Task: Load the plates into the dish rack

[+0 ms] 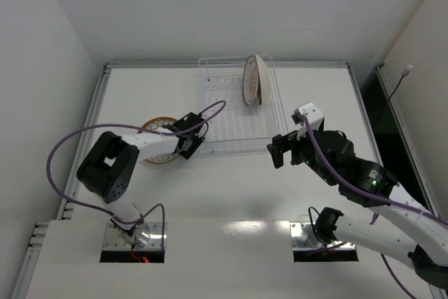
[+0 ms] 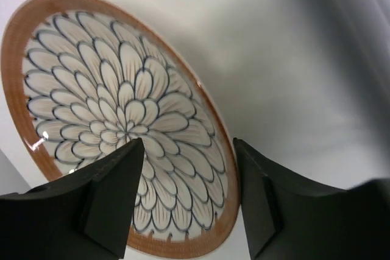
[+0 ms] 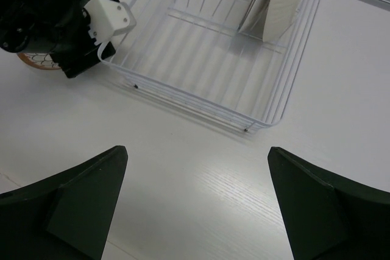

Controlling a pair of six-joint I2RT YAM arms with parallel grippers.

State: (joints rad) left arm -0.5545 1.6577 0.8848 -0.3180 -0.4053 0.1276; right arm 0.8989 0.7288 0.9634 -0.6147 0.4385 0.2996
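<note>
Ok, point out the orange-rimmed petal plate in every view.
Top external: orange-rimmed petal plate left of centre, partly under the left arm.
Left wrist: fills the left side, behind the jaws.
Right wrist: a sliver at the top-left edge, under the left arm.
Landmark: dish rack, right of the plate in top and right wrist views.

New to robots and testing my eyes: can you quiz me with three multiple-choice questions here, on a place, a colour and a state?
1. Where is the plate lying flat?
A) on the table, left of the dish rack
B) inside the rack
C) right of it
2. Its rim colour?
A) blue
B) orange-brown
C) green
3. The right end effector is
A) shut on a plate
B) shut on a wire
C) open, empty
Answers:
1. A: top view shows it there.
2. B: left wrist view shows that band.
3. C: nothing sits in its wide gap.
</note>
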